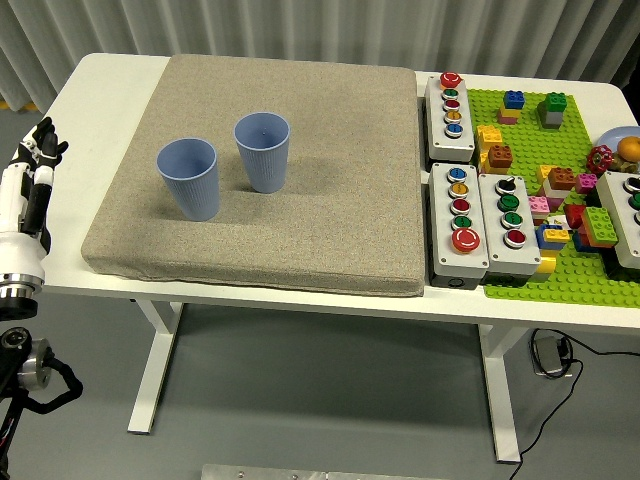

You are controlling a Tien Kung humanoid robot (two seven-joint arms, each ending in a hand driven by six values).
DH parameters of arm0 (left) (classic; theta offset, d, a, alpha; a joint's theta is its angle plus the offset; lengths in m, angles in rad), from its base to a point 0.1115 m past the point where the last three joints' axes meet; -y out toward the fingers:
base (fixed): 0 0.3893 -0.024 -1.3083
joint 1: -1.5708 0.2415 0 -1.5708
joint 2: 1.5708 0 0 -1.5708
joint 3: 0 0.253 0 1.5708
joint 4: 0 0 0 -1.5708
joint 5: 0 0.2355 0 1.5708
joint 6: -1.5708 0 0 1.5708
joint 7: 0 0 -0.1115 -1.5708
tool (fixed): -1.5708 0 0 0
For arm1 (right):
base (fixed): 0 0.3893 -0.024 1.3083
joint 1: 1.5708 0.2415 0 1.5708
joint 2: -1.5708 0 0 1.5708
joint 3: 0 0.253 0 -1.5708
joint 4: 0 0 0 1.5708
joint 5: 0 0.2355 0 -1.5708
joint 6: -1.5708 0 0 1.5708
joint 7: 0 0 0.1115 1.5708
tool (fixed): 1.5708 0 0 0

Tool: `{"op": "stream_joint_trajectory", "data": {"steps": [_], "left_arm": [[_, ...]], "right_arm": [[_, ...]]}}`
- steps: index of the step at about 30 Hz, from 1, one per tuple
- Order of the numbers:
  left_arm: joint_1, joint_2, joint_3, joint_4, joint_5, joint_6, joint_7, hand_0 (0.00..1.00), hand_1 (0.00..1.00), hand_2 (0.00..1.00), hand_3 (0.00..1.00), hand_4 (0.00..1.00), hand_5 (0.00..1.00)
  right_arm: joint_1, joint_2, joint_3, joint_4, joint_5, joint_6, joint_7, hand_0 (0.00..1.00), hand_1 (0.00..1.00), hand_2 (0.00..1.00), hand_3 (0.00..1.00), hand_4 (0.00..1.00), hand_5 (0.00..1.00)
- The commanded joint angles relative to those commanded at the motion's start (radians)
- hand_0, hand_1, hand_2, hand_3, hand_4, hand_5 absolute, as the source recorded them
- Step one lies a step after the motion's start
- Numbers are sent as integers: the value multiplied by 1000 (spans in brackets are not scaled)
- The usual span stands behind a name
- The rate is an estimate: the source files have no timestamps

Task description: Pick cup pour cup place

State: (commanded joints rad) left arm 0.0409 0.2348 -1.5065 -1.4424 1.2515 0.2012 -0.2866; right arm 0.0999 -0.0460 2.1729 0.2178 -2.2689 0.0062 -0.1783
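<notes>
Nothing done yet. Both blue cups upright on beige mat: left cup (189, 177), right cup (263, 150), near each other, untouched. Left hand (34, 160) off table's left edge, fingers relaxed, empty. Pick, pour, place all remain.

White table (250, 290) on white metal legs (160, 365), standing on a grey floor (330, 400). Behind the table, away from the hand at the left edge, hangs a pale pleated curtain (330, 30). A black cable and adapter (555, 355) lie on the floor under the table's right end. Lighting is even and diffuse.
</notes>
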Motion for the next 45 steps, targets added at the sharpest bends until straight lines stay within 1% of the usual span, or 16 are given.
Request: {"op": "stream_joint_trajectory", "data": {"steps": [2, 4, 5, 8, 12, 13, 14, 16, 22, 23, 27, 35, 37, 38, 42, 45], "left_arm": [[4, 2, -1, -2, 10, -10, 4, 928, 901, 998, 998, 913, 467], [14, 9, 6, -7, 53, -48, 22, 928, 901, 998, 998, 913, 467], [16, 10, 7, -8, 60, -55, 25, 954, 935, 998, 998, 917, 311], [14, 12, 20, 1, 89, -72, 34, 954, 935, 998, 998, 917, 311], [-5, 14, 42, 38, 127, -92, 45, 978, 955, 998, 998, 922, 291], [-17, 13, 50, 57, 134, -94, 45, 978, 955, 998, 998, 922, 291], [-21, 12, 53, 63, 136, -95, 45, 978, 955, 998, 998, 922, 291], [-43, 7, 60, 100, 139, -97, 46, 998, 972, 998, 998, 915, 272], [-65, 0, 70, 133, 131, -100, 43, 998, 972, 998, 998, 915, 272], [-73, -3, 69, 144, 131, -101, 43, 998, 998, 998, 998, 905, 246], [-95, -9, 76, 174, 125, -104, 44, 998, 998, 998, 998, 905, 246], [-143, -22, 102, 221, 117, -101, 41, 998, 988, 998, 998, 916, 272], [-145, -22, 103, 223, 117, -101, 41, 998, 988, 998, 998, 916, 272], [-158, -26, 110, 234, 119, -98, 39, 998, 988, 998, 998, 916, 272], [-177, -29, 120, 253, 127, -100, 40, 998, 983, 998, 998, 918, 278], [-192, -37, 113, 259, 145, -99, 41, 998, 983, 998, 998, 918, 278]], "right_arm": [[1, 0, 0, 0, 0, 0, 0, 691, 666, 614, 606, 29, 333], [4, -1, 3, 0, 0, 0, 0, 691, 666, 614, 606, 29, 333], [4, -1, 3, 0, 0, 0, 0, 691, 665, 613, 606, 30, 334], [6, -2, 3, 0, 0, 1, 1, 691, 665, 613, 606, 30, 334], [7, -2, -1, -1, 0, 0, 0, 691, 665, 612, 605, 31, 335], [7, -2, -3, -1, 0, 0, 0, 691, 665, 612, 605, 31, 335], [7, -2, -4, -1, 0, 0, 0, 691, 665, 612, 605, 31, 335], [8, -1, -6, -1, 0, 0, -1, 691, 665, 613, 605, 30, 336], [6, 2, -11, 0, 0, 1, -4, 691, 665, 613, 605, 30, 336], [6, 2, -12, -1, 0, 1, -4, 690, 664, 612, 606, 30, 335], [6, 3, -12, 0, 0, 2, -5, 690, 664, 612, 606, 30, 335], [5, 4, -17, 0, 0, 4, -6, 691, 661, 607, 606, 27, 336], [5, 4, -17, 0, 0, 4, -6, 691, 661, 607, 606, 27, 336], [4, 5, -15, 0, 0, 5, -6, 691, 661, 607, 606, 27, 336], [4, 5, -14, 0, 0, 5, -6, 690, 661, 606, 605, 26, 334], [7, 3, -12, -1, 0, 4, -4, 690, 661, 606, 605, 26, 334]]}}
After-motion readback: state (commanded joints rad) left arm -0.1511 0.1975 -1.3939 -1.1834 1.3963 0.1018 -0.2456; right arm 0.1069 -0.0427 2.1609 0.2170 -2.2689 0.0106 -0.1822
